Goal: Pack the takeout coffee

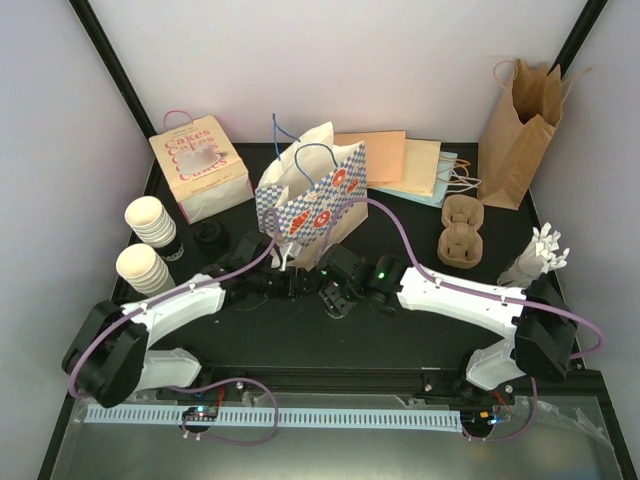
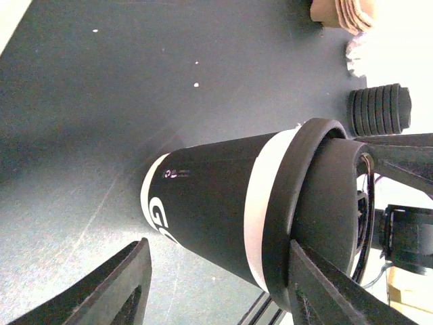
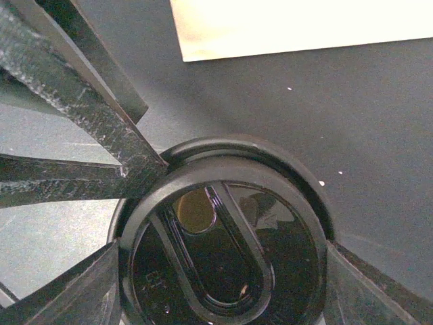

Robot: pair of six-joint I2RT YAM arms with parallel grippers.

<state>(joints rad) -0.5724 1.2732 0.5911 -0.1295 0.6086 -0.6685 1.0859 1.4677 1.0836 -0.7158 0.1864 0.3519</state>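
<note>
A black coffee cup (image 2: pixel 210 196) with a white band and white lettering stands on the dark table, a black lid (image 2: pixel 318 203) on its top. From above, the lid (image 3: pixel 270 223) shows its raised oval and sip hole. My right gripper (image 3: pixel 222 250) is shut on the lid, a finger pressed against each side of the rim. My left gripper (image 2: pixel 218 249) straddles the cup; one finger (image 2: pixel 325 291) meets the lid rim, the other finger (image 2: pixel 115 291) stands clear of the cup's base. In the top view both grippers, left (image 1: pixel 300 283) and right (image 1: pixel 335 295), meet mid-table and hide the cup.
Two stacks of cream ribbed cups (image 1: pixel 150 220) (image 1: pixel 143 268) and a stack of black lids (image 1: pixel 208 236) stand at the left. Behind are a "Cakes" bag (image 1: pixel 200 165), a blue checked gift bag (image 1: pixel 312 195), flat paper bags (image 1: pixel 400 165), a brown bag (image 1: pixel 520 130) and a cardboard carrier (image 1: pixel 462 232).
</note>
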